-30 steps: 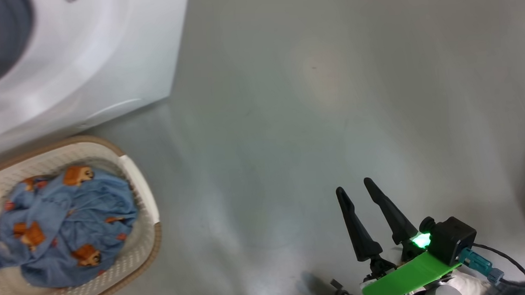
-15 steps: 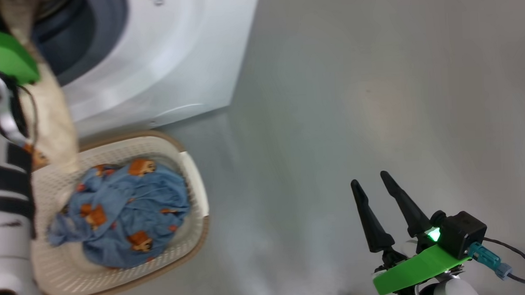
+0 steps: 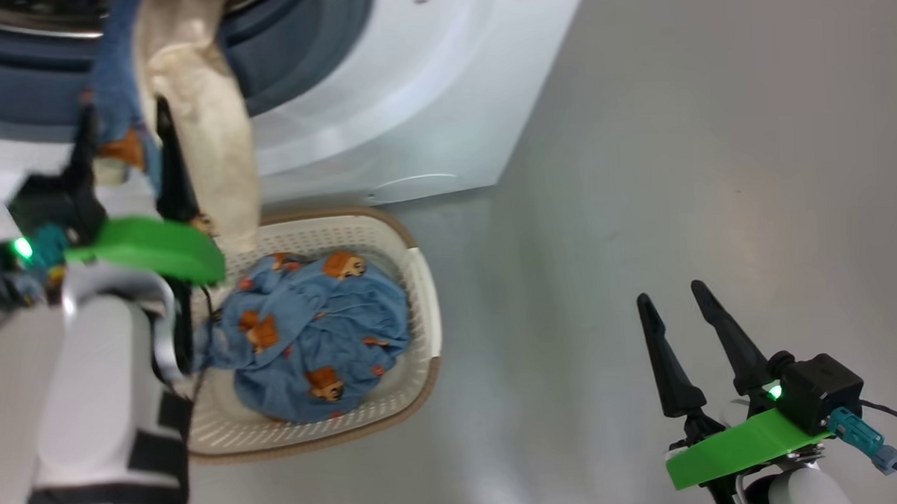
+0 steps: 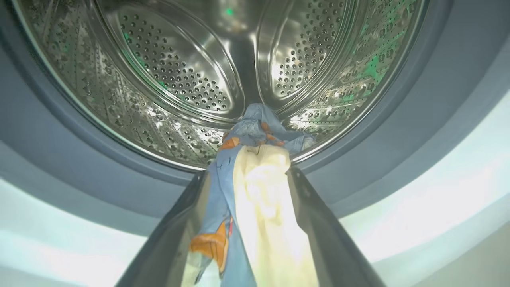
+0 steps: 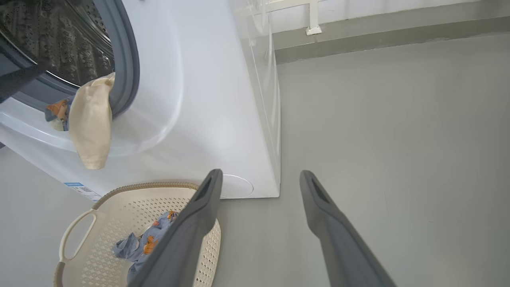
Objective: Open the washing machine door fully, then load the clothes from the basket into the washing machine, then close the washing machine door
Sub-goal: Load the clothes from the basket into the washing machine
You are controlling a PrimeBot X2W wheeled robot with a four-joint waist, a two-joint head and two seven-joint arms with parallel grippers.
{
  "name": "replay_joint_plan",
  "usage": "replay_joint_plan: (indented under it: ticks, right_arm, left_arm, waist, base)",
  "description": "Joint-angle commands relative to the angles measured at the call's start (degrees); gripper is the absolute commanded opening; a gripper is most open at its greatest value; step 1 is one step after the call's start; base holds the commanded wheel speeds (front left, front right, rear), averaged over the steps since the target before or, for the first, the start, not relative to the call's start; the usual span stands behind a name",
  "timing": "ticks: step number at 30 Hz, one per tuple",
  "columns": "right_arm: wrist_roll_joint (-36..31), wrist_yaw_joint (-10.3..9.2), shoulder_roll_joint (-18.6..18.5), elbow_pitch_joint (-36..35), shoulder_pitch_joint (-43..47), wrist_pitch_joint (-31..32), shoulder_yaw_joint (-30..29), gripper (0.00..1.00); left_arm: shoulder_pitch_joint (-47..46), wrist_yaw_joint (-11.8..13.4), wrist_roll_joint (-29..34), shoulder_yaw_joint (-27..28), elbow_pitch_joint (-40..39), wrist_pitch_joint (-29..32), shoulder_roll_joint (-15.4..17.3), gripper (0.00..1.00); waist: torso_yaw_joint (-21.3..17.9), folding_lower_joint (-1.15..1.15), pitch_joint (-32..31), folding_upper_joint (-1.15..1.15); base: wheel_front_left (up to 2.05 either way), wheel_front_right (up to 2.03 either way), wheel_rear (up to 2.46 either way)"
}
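You have the washing machine (image 3: 413,96) across the head view's upper left. The basket (image 3: 425,297) sits below it at centre left, with the clothes (image 3: 317,339) bundled inside. One cream-and-blue piece (image 4: 263,191) hangs over the lip of the drum (image 4: 179,67), between the wide-spread fingers of your left gripper (image 4: 247,172). Your right gripper (image 3: 668,290), at lower right, gapes empty.

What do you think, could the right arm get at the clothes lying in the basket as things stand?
Probably yes: the right tool is open, only floor lies between it and the basket, and the clothes lie uncovered in it, though some way off.
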Motion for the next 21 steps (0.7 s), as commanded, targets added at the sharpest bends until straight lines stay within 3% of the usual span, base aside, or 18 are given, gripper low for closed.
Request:
replay_joint_plan:
  ticks: [1, 21]
  right_arm:
    - [-0.7, 0.35, -0.4, -1.4, -0.5, -0.7, 1.0, 1.00]
    - [-2.0, 0.35, -0.4, -1.6, 1.0, -0.7, -0.5, 1.00]
  left_arm:
    - [2.4, 0.1, -0.5, 1.0, -2.9, -0.4, 1.2, 1.00]
    - [26.7, 2.5, -4.2, -1.2, -22.2, 0.6, -0.5, 1.00]
  waist:
    - [2.6, 0.00, -0.5, 0.00]
    - [5.2, 0.00, -2.2, 0.00]
  base:
    - [0.00, 0.00, 0.00]
    - [0.00, 0.00, 0.00]
